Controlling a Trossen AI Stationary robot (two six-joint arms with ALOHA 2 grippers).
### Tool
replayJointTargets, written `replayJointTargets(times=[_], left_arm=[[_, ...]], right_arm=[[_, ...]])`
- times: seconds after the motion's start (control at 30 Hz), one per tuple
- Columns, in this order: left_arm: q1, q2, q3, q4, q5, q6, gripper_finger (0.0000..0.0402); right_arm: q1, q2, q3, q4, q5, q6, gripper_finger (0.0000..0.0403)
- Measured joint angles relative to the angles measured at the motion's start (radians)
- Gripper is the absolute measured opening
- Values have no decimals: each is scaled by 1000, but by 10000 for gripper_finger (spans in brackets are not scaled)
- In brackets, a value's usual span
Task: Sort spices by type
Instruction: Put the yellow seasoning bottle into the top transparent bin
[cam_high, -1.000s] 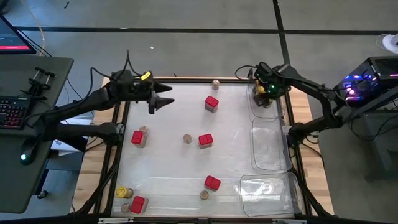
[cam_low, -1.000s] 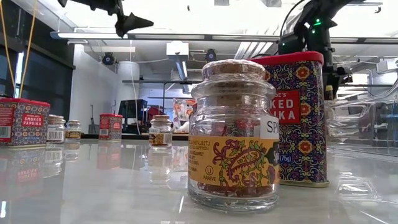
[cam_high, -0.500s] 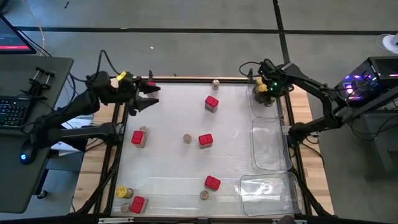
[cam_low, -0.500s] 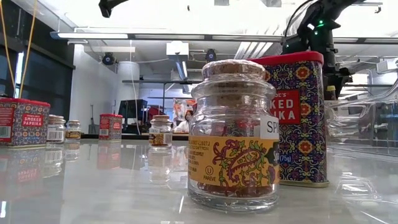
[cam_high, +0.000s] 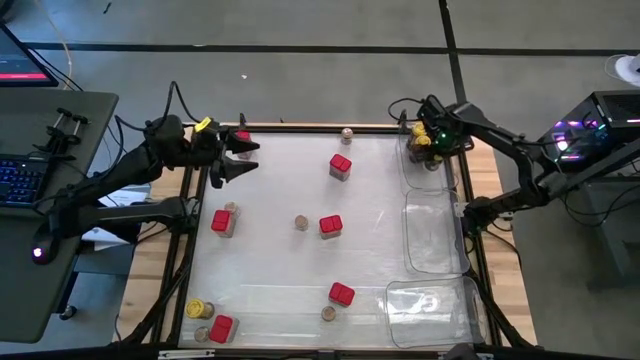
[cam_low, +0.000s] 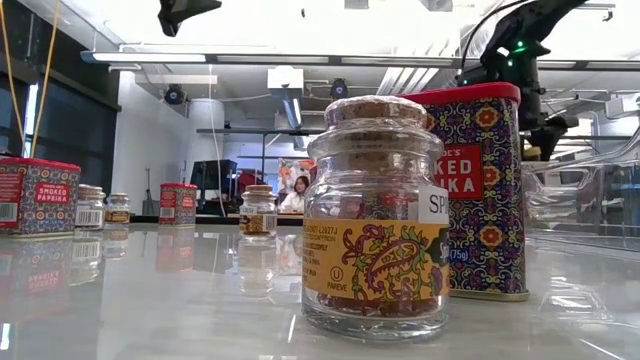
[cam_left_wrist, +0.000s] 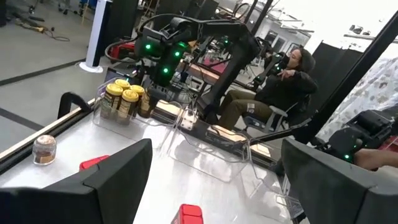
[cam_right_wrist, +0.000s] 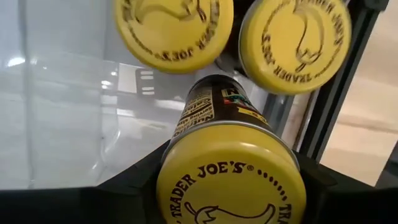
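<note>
My right gripper (cam_high: 431, 142) points down into the far right clear tray (cam_high: 428, 172), shut on a yellow-lidded jar (cam_right_wrist: 231, 180). Two more yellow-lidded jars (cam_right_wrist: 174, 25) (cam_right_wrist: 295, 40) stand just beyond it in that tray. My left gripper (cam_high: 240, 156) hovers open and level above the table's far left edge, holding nothing. Several red tins (cam_high: 340, 165) (cam_high: 330, 226) (cam_high: 341, 293) and cork-topped jars (cam_high: 301, 222) (cam_high: 347, 133) stand upright around the white table. One yellow-lidded jar (cam_high: 198, 309) stands at the near left. My right gripper has the jar's yellow lid by its rim (cam_right_wrist: 165, 175), between the two fingers (cam_right_wrist: 127, 177), one on each side. The fingers come from above, pointing down. The jar stands upright below them; whether its base is on the tray floor I cannot tell.
Two more clear trays (cam_high: 435, 235) (cam_high: 430, 305) lie along the right edge. A red tin (cam_high: 221, 221) with a cork jar beside it and another tin (cam_high: 221, 327) stand on the left. A dark frame rims the table. A person sits beyond the right side.
My left gripper has drawn back toward the table's left edge, staying open and level. My right gripper has edged slightly over the far right tray with the jar between its fingers.
</note>
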Motion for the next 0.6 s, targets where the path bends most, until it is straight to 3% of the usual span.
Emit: replayJointTargets(times=[0.6], left_arm=[[0,-1,0,-53,0,37,343]], right_arm=[[16,0,-20,69,30,150,222]])
